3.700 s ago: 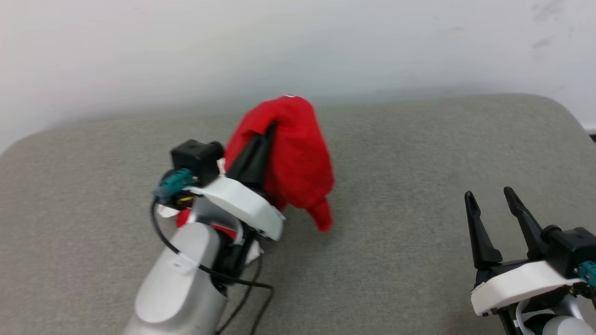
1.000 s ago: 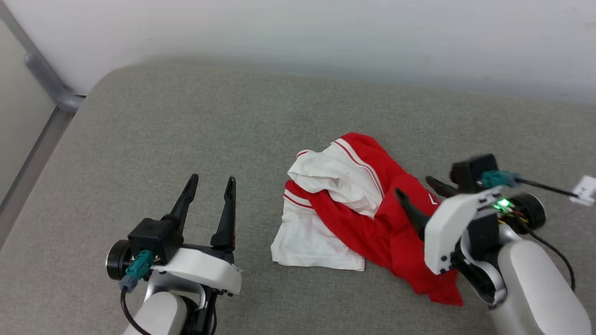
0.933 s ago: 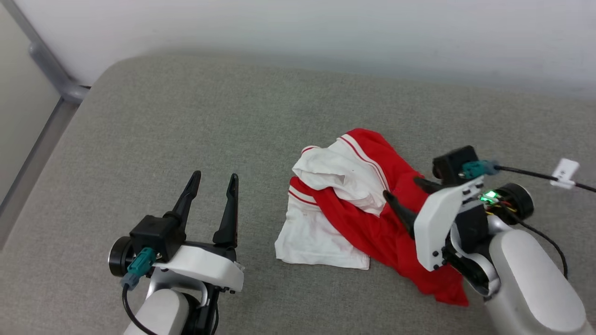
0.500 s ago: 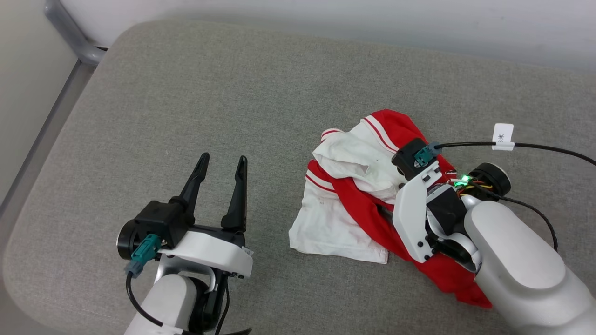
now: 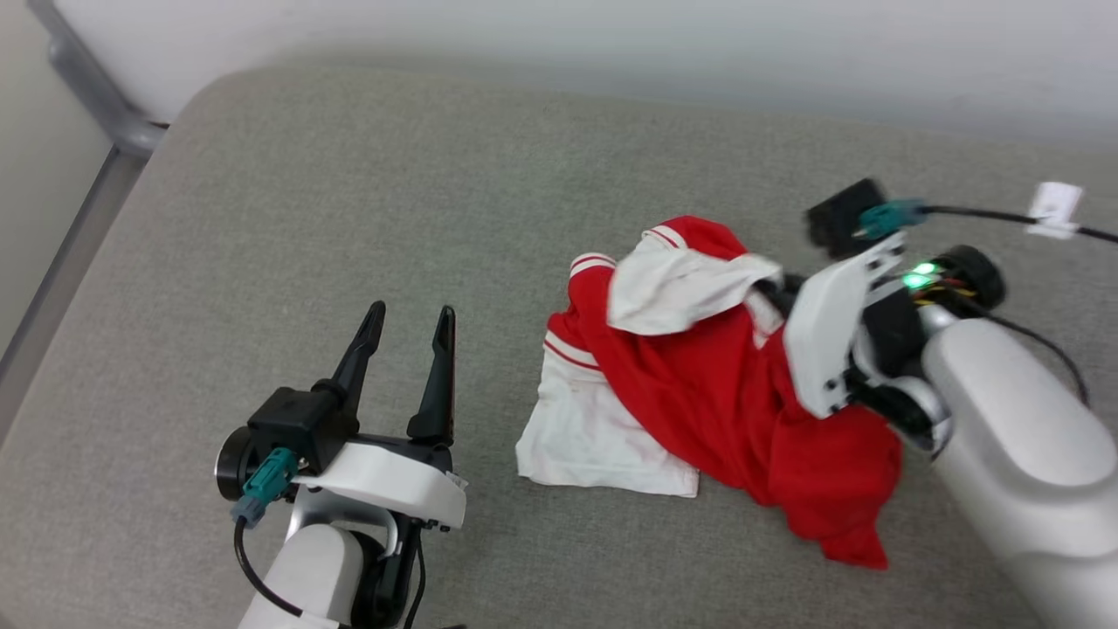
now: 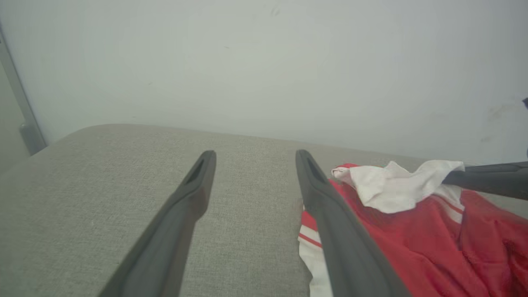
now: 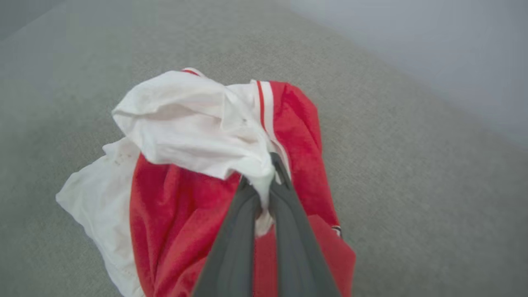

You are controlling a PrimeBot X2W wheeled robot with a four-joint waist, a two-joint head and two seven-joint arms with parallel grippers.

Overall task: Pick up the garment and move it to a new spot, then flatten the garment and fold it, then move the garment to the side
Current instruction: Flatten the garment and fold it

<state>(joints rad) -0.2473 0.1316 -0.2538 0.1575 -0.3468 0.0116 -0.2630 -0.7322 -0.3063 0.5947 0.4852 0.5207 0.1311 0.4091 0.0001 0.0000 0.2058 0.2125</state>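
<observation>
The garment [image 5: 699, 384], red with white sleeves and striped trim, lies crumpled on the grey cushion [image 5: 349, 201]; its upper part is lifted off the surface. My right gripper [image 7: 264, 181] is shut on a bunch of its white cloth, and it shows again [image 5: 773, 293] at the garment's right side in the head view. In the left wrist view the garment [image 6: 412, 231] sits to the right, with the right gripper's dark fingers [image 6: 486, 178] pinching the white fold. My left gripper [image 5: 409, 319] stands open and empty, left of the garment and apart from it.
A pale wall [image 5: 559, 44] runs behind the cushion. A grey metal rail [image 5: 96, 105] stands at the cushion's far-left corner. A black cable with a white tag [image 5: 1052, 208] trails from my right wrist.
My right gripper came down onto the garment, shut on its white cloth and has lifted it up and to the right. The left gripper let go of the garment and opened. The head camera has shifted.
</observation>
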